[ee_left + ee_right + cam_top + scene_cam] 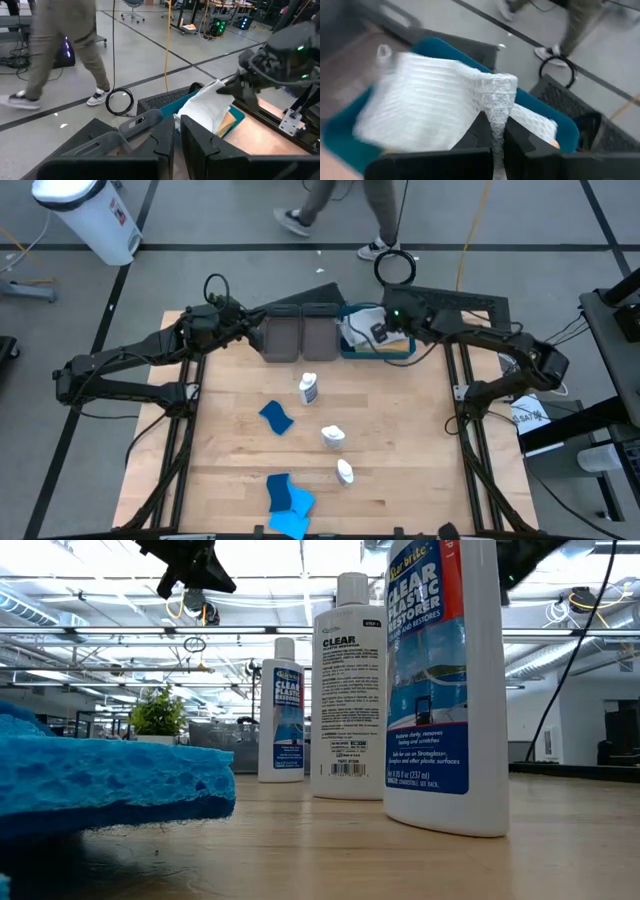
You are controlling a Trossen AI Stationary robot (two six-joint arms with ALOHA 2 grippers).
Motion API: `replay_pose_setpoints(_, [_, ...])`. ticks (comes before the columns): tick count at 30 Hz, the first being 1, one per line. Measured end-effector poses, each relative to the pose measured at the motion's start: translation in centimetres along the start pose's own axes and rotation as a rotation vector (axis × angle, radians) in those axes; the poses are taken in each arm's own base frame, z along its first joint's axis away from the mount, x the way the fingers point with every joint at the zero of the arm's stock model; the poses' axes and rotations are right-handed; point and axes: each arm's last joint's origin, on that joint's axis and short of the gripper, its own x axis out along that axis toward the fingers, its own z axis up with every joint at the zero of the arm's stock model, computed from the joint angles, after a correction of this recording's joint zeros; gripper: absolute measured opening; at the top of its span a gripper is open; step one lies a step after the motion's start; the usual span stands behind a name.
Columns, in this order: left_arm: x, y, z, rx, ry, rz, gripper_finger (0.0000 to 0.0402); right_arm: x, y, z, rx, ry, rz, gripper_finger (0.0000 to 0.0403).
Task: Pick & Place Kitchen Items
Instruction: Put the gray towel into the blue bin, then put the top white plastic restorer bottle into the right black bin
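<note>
1. Where the blue tray (395, 352) sits at the table's far edge, a pale grey cloth (435, 95) hangs over it, pinched at a bunched fold between the right gripper (496, 131) fingers, which are closed on it; in the high view that gripper (378, 330) is right above the tray.
2. Under the cloth, an orange cloth (227, 120) shows inside the same tray.
3. Beside the blue tray stand two grey trays (300, 335), and the left gripper (252, 320) hovers at their edge, fingers (165, 142) pressed nearly together and holding nothing.
4. Three white bottles stand upright on the wooden table (400, 430), well apart from both grippers: one nearest the trays (308, 389), one mid-table (333, 436), one closer to the front (345, 472).
5. From table height, the closest bottle (445, 680) reads "Star brite CLEAR PLASTIC RESTORER" and "8 FL OZ (237 ml)"; the next bottle (348, 690) shows its back, headed "CLEAR", with a barcode; the farthest bottle (282, 715) carries the same front label.
6. One dark-blue sponge (277, 417) lies mid-table; more blue sponges (288, 500) lie stacked at the front edge.
7. A small green plant (158, 712) stands far back.
8. Beyond the table a person (65, 45) walks across the floor.
</note>
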Motion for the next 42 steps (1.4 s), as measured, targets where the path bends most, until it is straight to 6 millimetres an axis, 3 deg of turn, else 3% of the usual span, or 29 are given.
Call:
replay_pose_setpoints(5, [0.0, 0.0, 0.0, 0.000, 0.000, 0.000, 0.0033, 1.3, -1.2, -3.6, 0.067, 0.056, -0.041, 0.0000])
replay_pose_setpoints(9, [0.0, 0.0, 0.0, 0.001, 0.000, 0.001, 0.0033, 1.9, -1.9, -5.0, 0.100, 0.064, -0.064, 0.0001])
replay_pose_setpoints(15, [0.0, 0.0, 0.0, 0.004, 0.000, 0.002, 0.0033, 2.6, -2.3, -5.5, 0.081, -0.004, -0.060, 0.0026])
replay_pose_setpoints(20, [0.0, 0.0, 0.0, -0.004, 0.000, 0.001, 0.0033, 2.2, -2.4, -4.8, -0.009, -0.065, -0.052, 0.0092])
replay_pose_setpoints(28, [0.0, 0.0, 0.0, -0.003, 0.000, 0.002, 0.0033, -1.1, -3.0, -2.9, -0.002, -0.238, -0.019, 0.0214])
replay_pose_setpoints(31, [0.0, 0.0, 0.0, -0.002, 0.000, 0.001, 0.0033, -3.0, -2.6, -2.6, -0.012, -0.293, 0.112, 0.0244])
replay_pose_setpoints(36, [0.0, 0.0, -0.2, 0.007, 0.021, -0.008, 0.0033, -6.2, -1.1, -2.5, -0.068, -0.375, 0.421, 0.0266])
replay_pose_setpoints(42, [-0.1, -0.2, -0.6, 0.062, 0.077, -0.101, 0.0033, -8.3, 0.2, -4.7, -0.161, -0.416, 0.602, 0.0258])
